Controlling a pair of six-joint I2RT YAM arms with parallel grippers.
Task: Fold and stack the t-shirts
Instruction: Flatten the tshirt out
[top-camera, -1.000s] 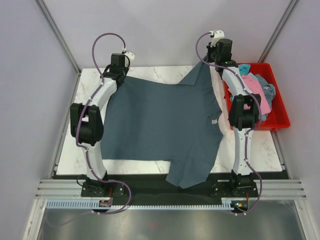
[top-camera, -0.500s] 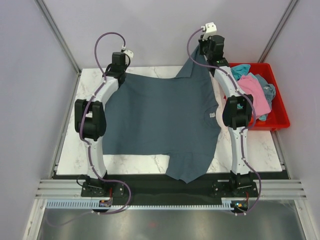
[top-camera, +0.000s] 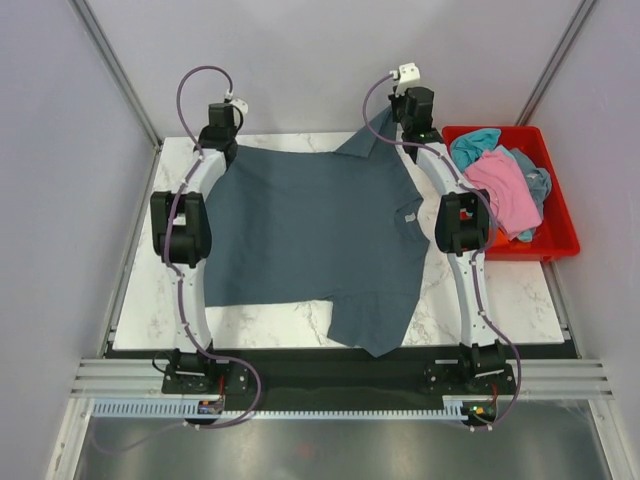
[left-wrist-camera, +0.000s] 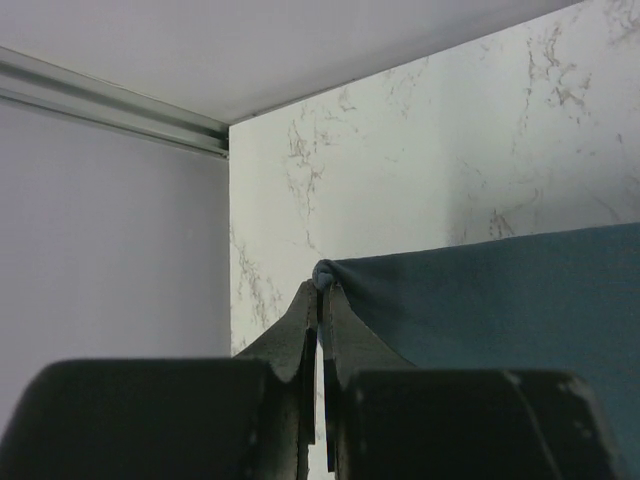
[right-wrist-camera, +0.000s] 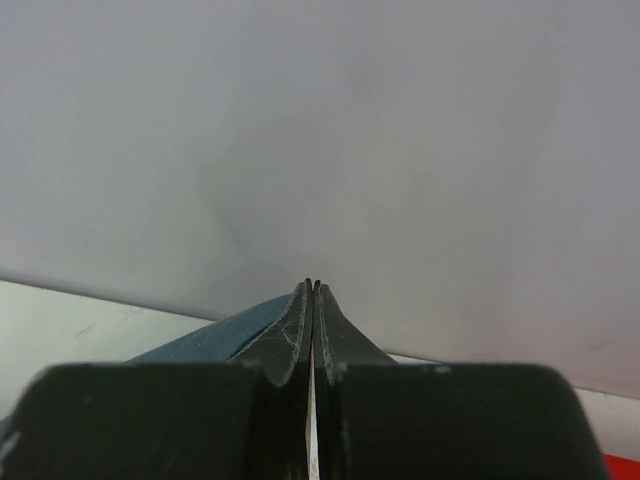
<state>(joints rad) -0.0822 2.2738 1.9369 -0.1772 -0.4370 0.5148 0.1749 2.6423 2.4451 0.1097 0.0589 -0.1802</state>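
We see the blue shirt (top-camera: 320, 230) spread on the table (top-camera: 140, 300), with one sleeve draped over the near edge. The wrist and top views show the grips: the left gripper (left-wrist-camera: 320, 295) and right gripper (right-wrist-camera: 312, 292) each pinch a far corner. To the right, a bin (top-camera: 556, 242) holds a pink shirt (top-camera: 498, 185) and a teal shirt (top-camera: 475, 142).

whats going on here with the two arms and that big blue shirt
Each arm pinches a far corner of the dark slate-blue t-shirt, spread across the marble table. The left end effector is shut on the left corner, the right end effector on the right one, lifted a little. No fold is made yet. A pink shirt and a teal shirt lie in the red bin.
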